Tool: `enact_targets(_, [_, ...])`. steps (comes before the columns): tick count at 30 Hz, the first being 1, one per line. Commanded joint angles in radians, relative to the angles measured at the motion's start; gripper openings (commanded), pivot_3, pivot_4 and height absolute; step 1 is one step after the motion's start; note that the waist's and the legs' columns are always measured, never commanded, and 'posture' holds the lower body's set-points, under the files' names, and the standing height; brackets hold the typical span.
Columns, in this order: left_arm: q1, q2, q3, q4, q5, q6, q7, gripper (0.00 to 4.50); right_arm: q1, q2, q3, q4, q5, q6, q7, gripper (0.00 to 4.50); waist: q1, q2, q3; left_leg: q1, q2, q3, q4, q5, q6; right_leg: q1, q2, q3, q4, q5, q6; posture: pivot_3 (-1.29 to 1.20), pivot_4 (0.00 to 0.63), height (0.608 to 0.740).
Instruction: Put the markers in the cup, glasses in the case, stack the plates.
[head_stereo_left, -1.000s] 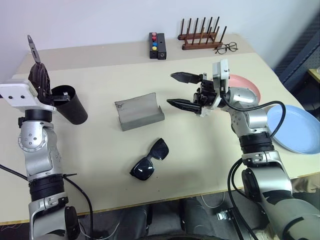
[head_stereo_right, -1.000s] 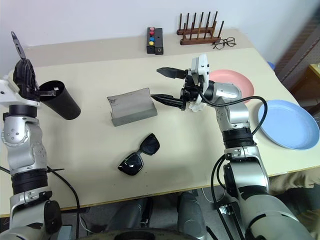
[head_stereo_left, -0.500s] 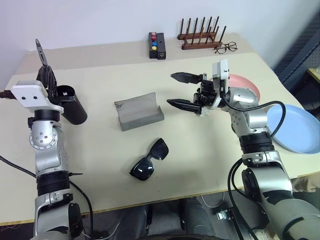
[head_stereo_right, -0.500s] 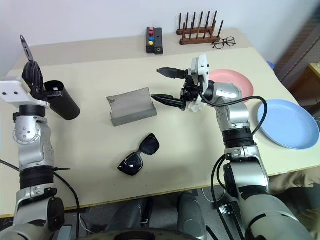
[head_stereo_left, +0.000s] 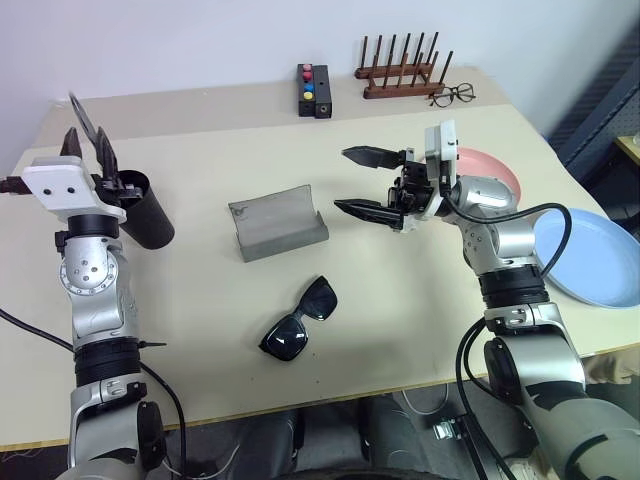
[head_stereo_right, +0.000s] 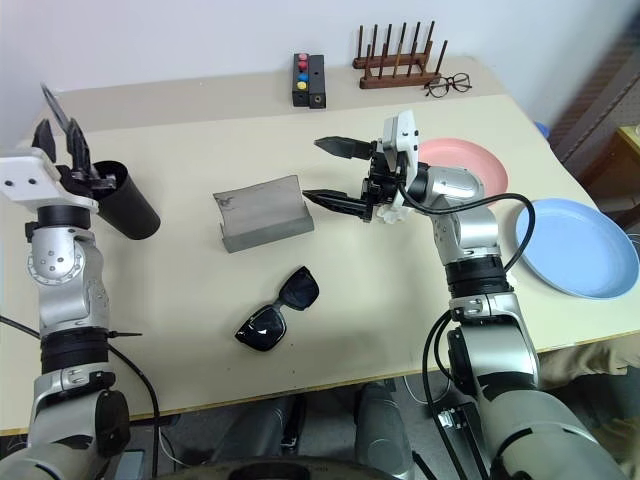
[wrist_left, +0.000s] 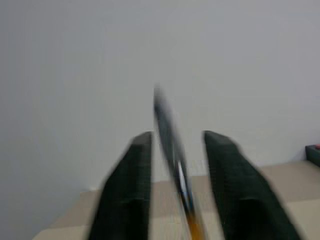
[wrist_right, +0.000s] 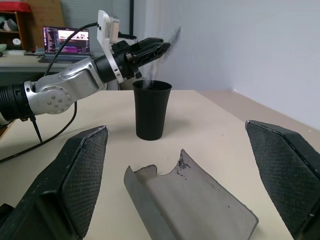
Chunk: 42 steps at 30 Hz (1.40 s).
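Observation:
My left gripper (head_stereo_left: 88, 150) is raised just above the rim of the black cup (head_stereo_left: 142, 206), which stands upright at the table's left. Its fingers (wrist_left: 131, 185) are open, and a dark marker (wrist_left: 172, 150) shows blurred in the gap between them, clear of both. Mid-table, my right gripper (head_stereo_left: 360, 180) hovers open and empty, to the right of the open grey case (head_stereo_left: 275, 228). In front of the case lie the black sunglasses (head_stereo_left: 300, 318). A pink plate (head_stereo_left: 497, 168) and a blue plate (head_stereo_left: 600, 258) sit apart at the right.
A black box with coloured buttons (head_stereo_left: 315, 90), a wooden peg rack (head_stereo_left: 403, 75) and wire-rimmed eyeglasses (head_stereo_left: 453, 95) stand along the table's far edge. The blue plate sits near the table's right edge.
The left gripper's fingers have spread apart from the marker they were shut on, and the marker now sits loose and blurred above the cup. The right arm has kept still.

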Motion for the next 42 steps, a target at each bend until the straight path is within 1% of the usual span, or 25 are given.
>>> enact_targets(1, [-0.009, 0.012, 0.002, -0.028, -0.003, 0.000, 0.004, 3.74, -0.002, -0.011, -0.019, -0.032, 0.012, -0.004, -0.004, 4.50, 0.000, 0.000, 0.000, 0.000, 0.000, 0.000, 0.000, 0.000, 0.000, 0.000, 0.000, 0.000, 0.000, 0.000, 0.000, 0.00, 0.150, 0.740])
enact_targets(2, [-0.006, 0.011, 0.003, -0.032, -0.005, 0.002, 0.004, 4.22, -0.002, -0.011, -0.020, -0.032, 0.012, -0.003, -0.004, 4.50, 0.000, 0.000, 0.000, 0.000, 0.000, 0.000, 0.000, 0.000, 0.000, 0.000, 0.000, 0.000, 0.000, 0.000, 0.000, 0.00, 0.150, 0.740])
enact_targets(3, [-0.003, 0.009, 0.005, -0.036, -0.012, 0.004, 0.002, 4.40, -0.002, -0.011, -0.019, -0.032, 0.012, -0.003, -0.004, 4.50, 0.000, 0.000, 0.000, 0.000, 0.000, 0.000, 0.000, 0.000, 0.000, 0.000, 0.000, 0.000, 0.000, 0.000, 0.000, 0.00, 0.150, 0.740])
enact_targets(8, [0.003, 0.008, 0.012, -0.070, -0.038, 0.028, -0.003, 4.40, -0.004, -0.013, -0.018, -0.029, 0.010, -0.004, -0.005, 4.50, 0.000, 0.000, 0.000, 0.000, 0.000, 0.000, 0.000, 0.000, 0.000, 0.000, 0.000, 0.000, 0.000, 0.000, 0.000, 0.00, 0.150, 0.740])
enact_targets(11, [-0.016, 0.006, 0.009, -0.106, -0.086, 0.089, -0.017, 4.40, -0.005, -0.017, -0.017, -0.027, 0.007, -0.004, -0.005, 4.50, 0.000, 0.000, 0.000, 0.000, 0.000, 0.000, 0.000, 0.000, 0.000, 0.000, 0.000, 0.000, 0.000, 0.000, 0.000, 0.00, 0.150, 0.740])
enact_targets(13, [-0.040, 0.010, 0.006, -0.142, -0.137, 0.160, -0.035, 4.40, -0.002, -0.024, -0.013, -0.029, -0.004, -0.004, -0.010, 4.50, 0.000, 0.000, 0.000, -0.001, 0.000, 0.000, 0.000, 0.000, 0.000, 0.000, 0.000, 0.000, 0.000, 0.000, 0.000, 0.00, 0.150, 0.740])
enact_targets(16, [-0.059, 0.026, -0.003, -0.234, -0.303, 0.318, -0.134, 4.40, 0.017, -0.044, -0.003, -0.050, -0.027, -0.002, -0.021, 4.50, 0.003, 0.000, 0.000, -0.001, 0.000, 0.000, 0.002, 0.000, 0.000, -0.001, 0.000, 0.000, 0.000, 0.000, 0.000, 0.00, 0.150, 0.740])
enact_targets(18, [-0.063, 0.065, -0.005, -0.302, -0.408, 0.454, -0.197, 4.40, 0.045, -0.069, 0.006, -0.086, -0.043, 0.016, -0.032, 4.50, 0.001, 0.000, 0.000, -0.002, 0.000, 0.000, 0.002, 0.000, 0.000, -0.001, 0.000, 0.000, 0.000, 0.000, 0.000, 0.00, 0.150, 0.740])
enact_targets(20, [-0.068, 0.114, -0.010, -0.343, -0.461, 0.568, -0.232, 4.40, 0.073, -0.097, 0.014, -0.124, -0.066, 0.033, -0.052, 4.50, -0.002, 0.000, 0.000, -0.003, 0.000, 0.000, 0.002, 0.000, 0.000, -0.003, 0.000, 0.000, 0.001, 0.000, 0.000, 0.00, 0.150, 0.740])
enact_targets(23, [-0.109, 0.226, -0.067, -0.383, -0.548, 0.800, -0.318, 4.40, 0.132, -0.172, 0.022, -0.186, -0.089, 0.084, -0.056, 4.50, -0.001, 0.000, 0.000, -0.004, 0.000, 0.000, 0.002, 0.000, 0.000, -0.004, 0.000, 0.000, 0.002, 0.000, 0.000, 0.00, 0.150, 0.740])
enact_targets(24, [-0.128, 0.261, -0.090, -0.386, -0.555, 0.861, -0.336, 4.40, 0.146, -0.194, 0.023, -0.200, -0.090, 0.094, -0.053, 4.50, -0.001, 0.000, 0.000, -0.004, 0.000, 0.000, 0.002, 0.000, 0.000, -0.004, 0.000, 0.000, 0.002, 0.000, 0.000, 0.00, 0.150, 0.740])
enact_targets(25, [-0.159, 0.290, -0.120, -0.368, -0.599, 0.928, -0.418, 4.40, 0.161, -0.228, 0.017, -0.212, -0.085, 0.118, -0.043, 4.50, 0.001, 0.000, 0.000, -0.004, 0.000, 0.000, 0.002, 0.000, 0.000, -0.004, 0.000, 0.001, 0.002, 0.000, 0.000, 0.00, 0.150, 0.740])
enact_targets(27, [-0.198, 0.330, -0.170, -0.337, -0.628, 1.004, -0.530, 4.40, 0.179, -0.273, 0.009, -0.225, -0.081, 0.142, -0.033, 4.50, 0.003, 0.000, 0.000, -0.004, 0.000, 0.000, 0.003, 0.000, 0.000, -0.004, 0.000, 0.000, 0.002, 0.000, 0.000, 0.00, 0.150, 0.740])
enact_targets(28, [-0.211, 0.343, -0.196, -0.322, -0.621, 1.018, -0.575, 4.40, 0.185, -0.289, 0.006, -0.231, -0.081, 0.144, -0.030, 4.50, 0.001, 0.000, 0.000, -0.004, 0.000, 0.000, 0.003, 0.000, 0.000, -0.004, 0.000, 0.000, 0.002, 0.000, 0.000, 0.00, 0.150, 0.740])
enact_targets(31, [-0.261, 0.399, -0.366, -0.255, -0.570, 1.041, -0.846, 4.40, 0.218, -0.372, -0.022, -0.252, -0.074, 0.168, -0.011, 4.50, 0.000, 0.001, 0.000, -0.004, 0.000, 0.000, 0.002, 0.000, 0.000, -0.004, 0.000, 0.000, 0.002, 0.000, 0.000, 0.00, 0.150, 0.740])
enact_targets(35, [-0.299, 0.444, -0.535, -0.138, -0.443, 0.970, -1.099, 4.40, 0.261, -0.414, -0.051, -0.293, -0.059, 0.187, -0.033, 4.50, -0.005, 0.002, 0.001, -0.004, 0.000, 0.001, 0.001, 0.000, 0.000, -0.004, 0.000, 0.000, 0.001, 0.000, 0.000, 0.00, 0.150, 0.740])
enact_targets(38, [-0.348, 0.425, -0.600, 0.027, -0.339, 0.869, -1.205, 4.40, 0.299, -0.411, -0.071, -0.341, -0.043, 0.207, -0.063, 4.50, -0.005, 0.002, 0.001, -0.004, 0.000, 0.001, 0.001, 0.000, 0.000, -0.005, 0.001, 0.000, 0.001, 0.000, 0.000, 0.00, 0.150, 0.740])
enact_targets(42, [-0.445, 0.359, -0.653, 0.283, -0.203, 0.698, -1.292, 4.40, 0.361, -0.397, -0.088, -0.424, -0.030, 0.226, -0.113, 4.50, 0.006, 0.002, 0.001, -0.005, 0.000, 0.001, 0.002, 0.000, 0.000, -0.004, 0.000, 0.000, 0.001, 0.000, 0.000, 0.00, 0.150, 0.740])
